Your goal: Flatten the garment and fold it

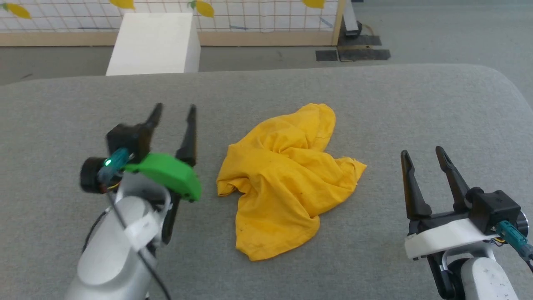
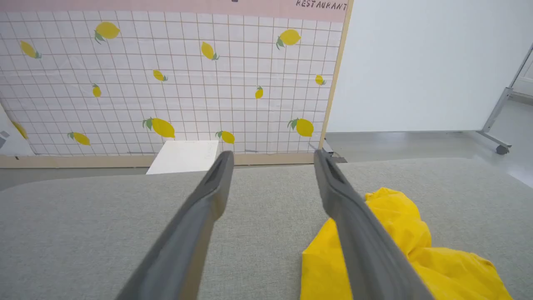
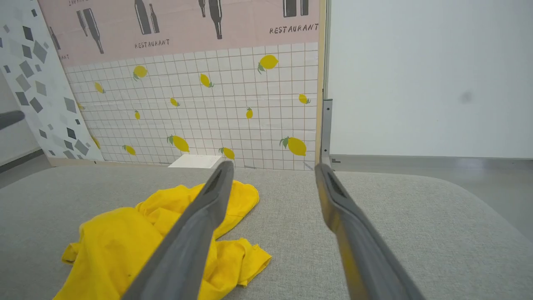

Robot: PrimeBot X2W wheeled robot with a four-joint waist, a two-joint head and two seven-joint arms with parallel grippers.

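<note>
Yellow garment crumpled mid grey pad; my left hand and right hand over the pad's sides, both spread wide, empty, so I judge flattening unstarted and must next pinch opposite edges.

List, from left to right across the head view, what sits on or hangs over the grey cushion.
Green-covered, dark-fingered left gripper → crumpled bright yellow cotton T-shirt → white-covered, dark-fingered right gripper, all over the grey fabric cushion.
</note>
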